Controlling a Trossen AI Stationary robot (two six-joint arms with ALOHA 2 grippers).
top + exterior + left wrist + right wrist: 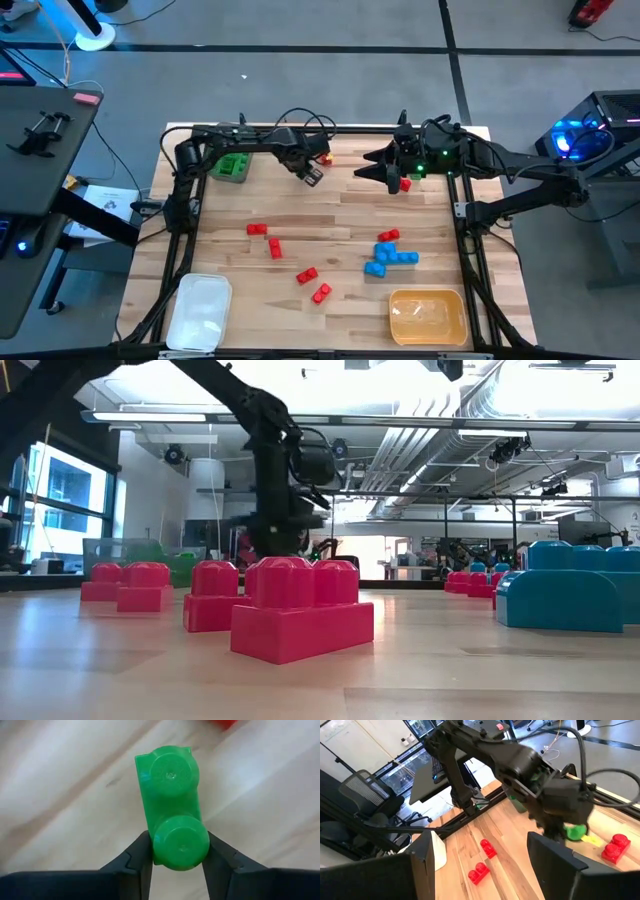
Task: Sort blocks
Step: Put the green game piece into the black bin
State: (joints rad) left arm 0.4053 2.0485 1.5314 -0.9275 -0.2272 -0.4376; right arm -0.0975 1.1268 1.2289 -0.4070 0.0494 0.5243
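Inside green tray [231, 168], green blocks [236, 163].

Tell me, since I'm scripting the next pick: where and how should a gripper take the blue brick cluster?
Come straight down on the blue brick cluster and pinch one single brick's flat side walls, not the studs. It lies flat on the table with open wood around, so the top is free.

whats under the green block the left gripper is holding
Bare wooden table lies under the green block, clamped by the left gripper. The spot directly beneath the block is hidden.
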